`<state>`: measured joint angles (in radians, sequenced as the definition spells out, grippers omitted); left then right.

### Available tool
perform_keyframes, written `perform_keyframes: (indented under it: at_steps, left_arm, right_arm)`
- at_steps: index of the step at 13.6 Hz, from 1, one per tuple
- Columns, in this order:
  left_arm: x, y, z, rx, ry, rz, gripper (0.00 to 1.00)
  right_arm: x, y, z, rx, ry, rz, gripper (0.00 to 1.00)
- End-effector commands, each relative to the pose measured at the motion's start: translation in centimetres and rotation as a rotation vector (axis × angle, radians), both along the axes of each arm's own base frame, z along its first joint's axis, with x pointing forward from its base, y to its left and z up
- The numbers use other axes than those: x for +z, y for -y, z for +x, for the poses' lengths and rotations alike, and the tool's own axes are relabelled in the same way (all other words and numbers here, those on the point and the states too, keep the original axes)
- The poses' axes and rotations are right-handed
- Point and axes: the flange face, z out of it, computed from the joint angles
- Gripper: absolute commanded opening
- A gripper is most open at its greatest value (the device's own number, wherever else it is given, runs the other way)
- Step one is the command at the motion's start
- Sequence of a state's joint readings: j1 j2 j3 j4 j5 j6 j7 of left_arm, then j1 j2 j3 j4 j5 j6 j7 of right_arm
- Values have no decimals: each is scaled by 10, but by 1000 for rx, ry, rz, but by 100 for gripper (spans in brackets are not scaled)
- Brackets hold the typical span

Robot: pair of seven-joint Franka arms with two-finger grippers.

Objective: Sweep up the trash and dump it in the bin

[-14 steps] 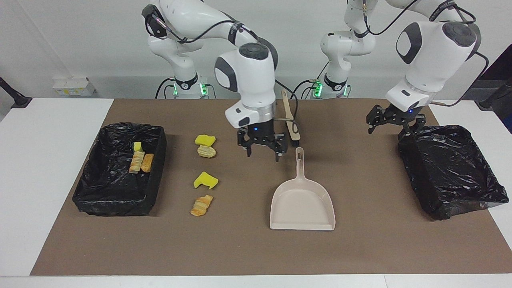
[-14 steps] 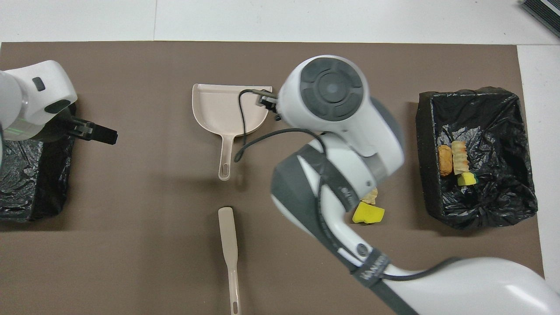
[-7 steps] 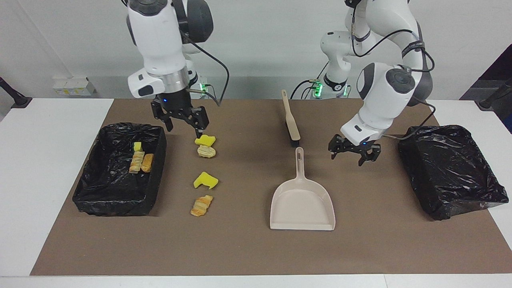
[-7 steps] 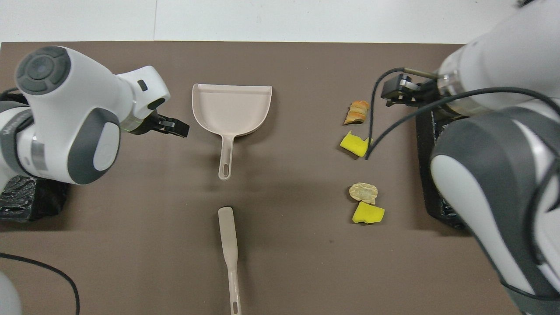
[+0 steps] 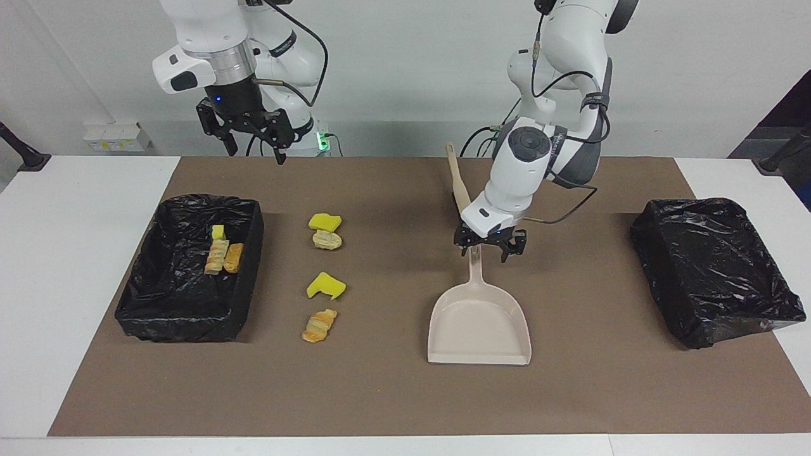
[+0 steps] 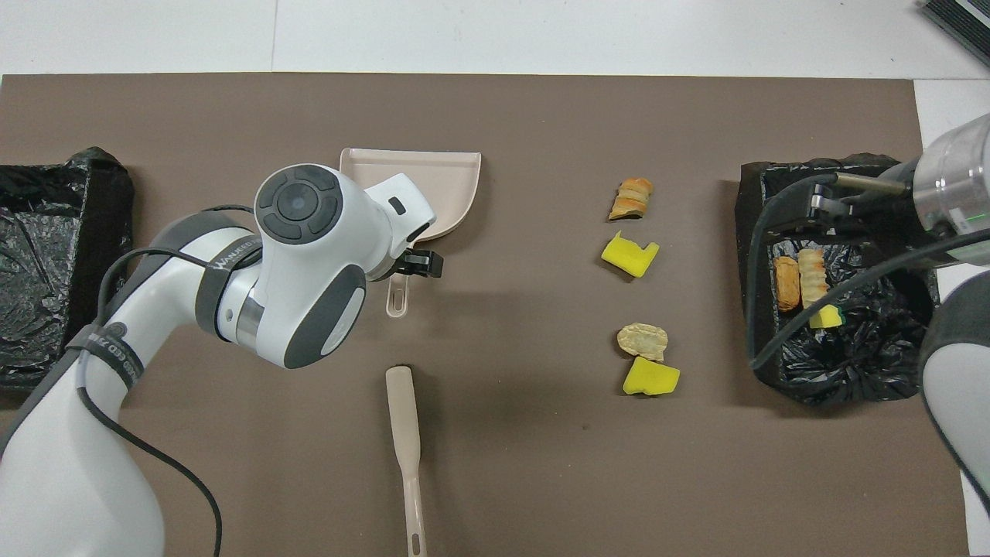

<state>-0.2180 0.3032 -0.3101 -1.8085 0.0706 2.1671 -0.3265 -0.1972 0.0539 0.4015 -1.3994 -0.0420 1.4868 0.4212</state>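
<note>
trash (image 5: 325,261): 7 scraps, yellow sponge + tan bread lumps | 4 loose on brown mat (image 5: 393,392), paired | 3 inside lined bin (image 5: 136,304)

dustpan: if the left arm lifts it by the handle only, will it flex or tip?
Probably stiff: the beige dustpan looks like one-piece moulded plastic with raised side walls. Likely light, since the pan is thin and empty. It will probably tip pan-down, because the left gripper is over the narrow handle's neck, with the wide pan hanging well past the jaws.
</note>
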Motion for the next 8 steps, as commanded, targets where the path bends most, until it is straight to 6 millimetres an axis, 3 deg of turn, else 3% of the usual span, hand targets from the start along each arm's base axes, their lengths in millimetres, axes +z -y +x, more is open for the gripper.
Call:
perform_keyframes:
  at_steps: [1, 3, 4, 6, 8]
  left_arm:
    - [-30, -1, -12, 6, 34, 17, 100]
    - [-35, 3, -16, 1, 34, 10, 100]
    - [-37, 7, -17, -7, 33, 8, 100]
    - [-37, 7, -16, -8, 39, 4, 73]
    - [-36, 7, -16, -13, 42, 3, 25]
  right_arm:
    - [-4, -4, -5, 49, -10, 19, 100]
    - [-10, -13, -6, 66, -21, 17, 100]
    - [-18, -27, -10, 84, -34, 13, 100]
    - [-39, -61, -23, 129, -66, 3, 100]
    - [-62, -96, -46, 135, -27, 51, 100]
